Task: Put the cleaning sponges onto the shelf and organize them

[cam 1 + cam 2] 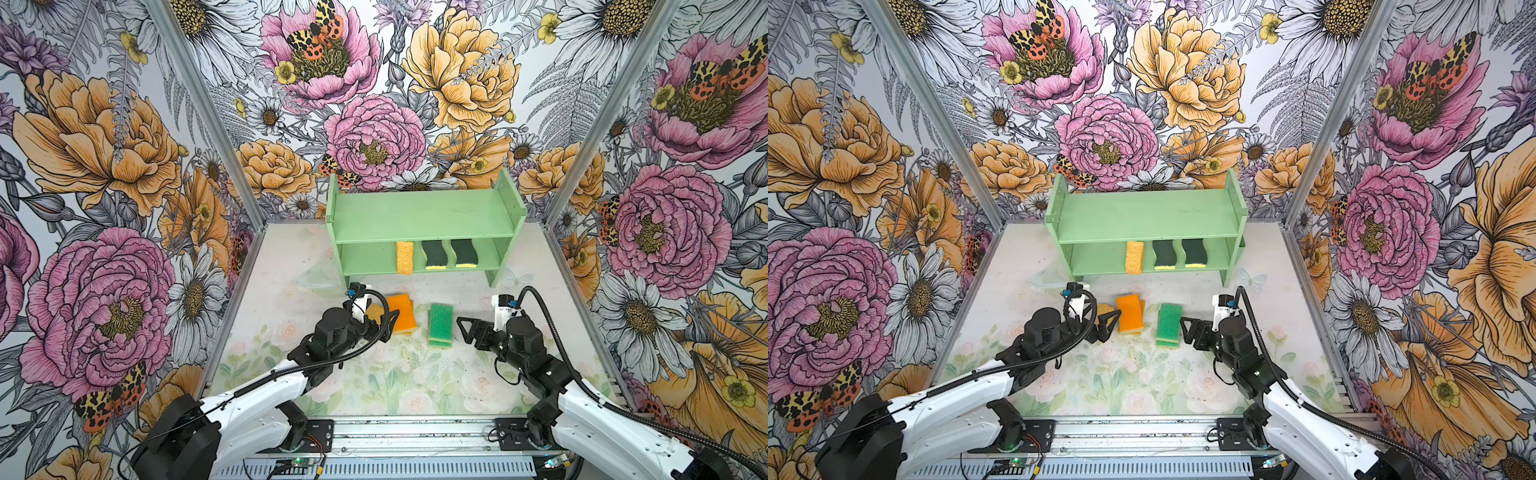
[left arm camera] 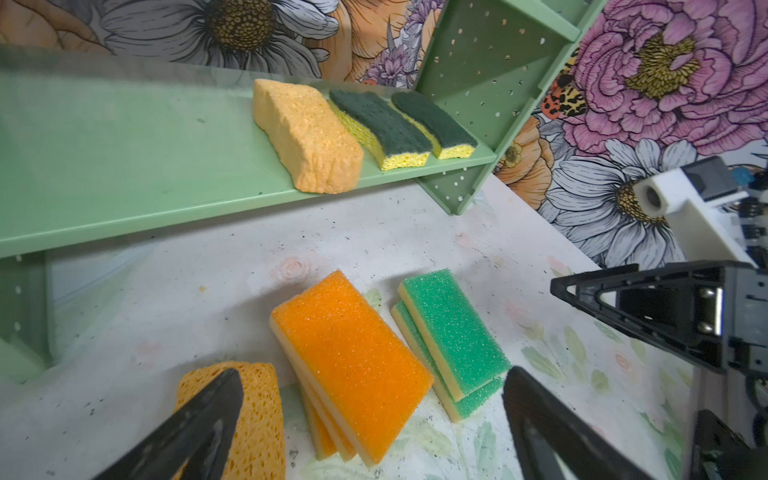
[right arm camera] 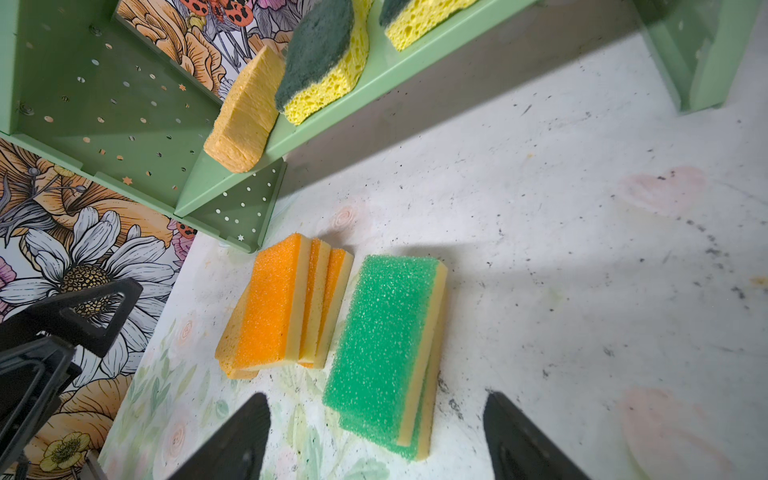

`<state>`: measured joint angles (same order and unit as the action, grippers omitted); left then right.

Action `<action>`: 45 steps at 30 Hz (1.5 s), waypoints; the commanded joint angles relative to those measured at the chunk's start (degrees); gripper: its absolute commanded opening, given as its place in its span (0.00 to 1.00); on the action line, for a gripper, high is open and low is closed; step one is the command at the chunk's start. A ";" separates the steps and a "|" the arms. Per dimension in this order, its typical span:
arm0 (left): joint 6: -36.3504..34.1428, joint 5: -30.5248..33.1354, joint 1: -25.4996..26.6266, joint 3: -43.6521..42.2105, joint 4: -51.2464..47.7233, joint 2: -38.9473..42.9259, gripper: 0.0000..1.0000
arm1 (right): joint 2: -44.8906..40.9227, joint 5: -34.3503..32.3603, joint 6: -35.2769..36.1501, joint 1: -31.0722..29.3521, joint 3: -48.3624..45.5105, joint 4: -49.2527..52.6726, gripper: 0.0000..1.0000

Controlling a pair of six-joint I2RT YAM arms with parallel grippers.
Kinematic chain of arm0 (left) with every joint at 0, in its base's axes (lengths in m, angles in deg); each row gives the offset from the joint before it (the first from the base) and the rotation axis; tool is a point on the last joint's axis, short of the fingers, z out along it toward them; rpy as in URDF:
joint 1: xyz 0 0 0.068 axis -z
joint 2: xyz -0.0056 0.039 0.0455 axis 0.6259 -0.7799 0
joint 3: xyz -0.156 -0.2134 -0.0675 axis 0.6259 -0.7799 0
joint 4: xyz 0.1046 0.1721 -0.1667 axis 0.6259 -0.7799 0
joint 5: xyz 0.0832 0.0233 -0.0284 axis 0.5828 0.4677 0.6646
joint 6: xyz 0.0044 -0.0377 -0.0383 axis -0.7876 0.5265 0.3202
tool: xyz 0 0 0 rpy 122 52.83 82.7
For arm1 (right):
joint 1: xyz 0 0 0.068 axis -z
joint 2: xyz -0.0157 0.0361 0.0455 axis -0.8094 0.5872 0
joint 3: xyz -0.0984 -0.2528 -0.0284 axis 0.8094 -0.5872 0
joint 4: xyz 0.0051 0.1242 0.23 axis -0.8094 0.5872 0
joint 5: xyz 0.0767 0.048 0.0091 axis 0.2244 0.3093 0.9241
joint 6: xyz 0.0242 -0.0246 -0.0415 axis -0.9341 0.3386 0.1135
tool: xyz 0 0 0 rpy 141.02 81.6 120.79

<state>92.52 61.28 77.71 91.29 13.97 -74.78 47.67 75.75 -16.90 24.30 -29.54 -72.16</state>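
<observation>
Sponges lie in two groups: on the lower tier of the mint-green shelf [image 1: 424,216], toward its right end, I see a porous yellow sponge [image 1: 404,257] and two wavy dark-green-topped sponges [image 1: 434,254] side by side. On the table [image 1: 291,266] in front of the shelf sit a fanned stack of three orange-topped sponges [image 1: 401,312], a stack of two green-topped sponges [image 1: 440,322] just to its right, and a second porous yellow sponge [image 1: 375,311] just to its left. My left gripper [image 2: 374,374] hovers over the yellow and orange sponges with jaws spread wide, gripping nothing, while my right gripper [image 1: 464,330], jaws apart and empty, sits just right of the green stack.
</observation>
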 commanded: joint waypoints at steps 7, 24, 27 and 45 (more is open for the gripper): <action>-15.17 -16.70 -1.34 1.01 22.30 -12.32 0.99 | -0.62 -1.25 -0.29 0.27 1.19 -0.99 0.83; -13.65 -19.79 -3.61 8.81 39.35 -29.62 0.99 | -0.79 -1.96 0.17 0.38 1.11 -0.47 0.83; -13.62 -19.10 -3.61 8.96 40.89 -30.93 0.99 | -1.23 -2.12 0.21 0.42 0.91 -0.40 0.83; -12.58 -16.02 -4.32 12.94 41.87 -38.09 0.99 | -3.70 -2.59 -0.02 0.47 0.42 0.73 0.83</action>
<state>79.30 43.86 74.05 103.09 53.71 -111.72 44.70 74.39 -17.07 24.41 -29.54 -71.57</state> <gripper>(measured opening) 0.987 0.827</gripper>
